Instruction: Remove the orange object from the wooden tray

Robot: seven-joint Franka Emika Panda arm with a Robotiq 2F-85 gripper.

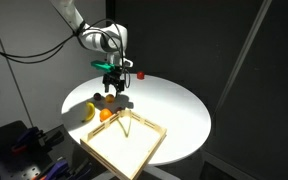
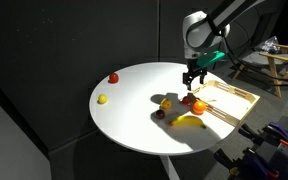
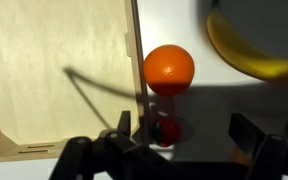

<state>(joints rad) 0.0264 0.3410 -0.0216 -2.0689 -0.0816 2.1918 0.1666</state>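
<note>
The orange object (image 3: 167, 130), a tiny reddish piece with a green part, lies on the white table just outside the wooden tray's rim, below the plain orange ball (image 3: 169, 68). The wooden tray (image 3: 54, 70) fills the left of the wrist view and shows in both exterior views (image 1: 134, 145) (image 2: 232, 98). My gripper (image 3: 184, 128) is open above the orange object, which sits between the fingers, close to the one nearer the tray. The gripper hangs over the table just outside the tray, near its corner.
A banana (image 3: 249, 50) (image 1: 88, 112) (image 2: 189, 121) lies beside the orange ball (image 1: 105, 114) (image 2: 198, 106). A small red ball (image 1: 141, 72) (image 2: 113, 77) and a yellow ball (image 2: 102, 99) lie farther off on the round white table (image 1: 174, 105). Two small pieces (image 2: 164, 107) lie near the banana.
</note>
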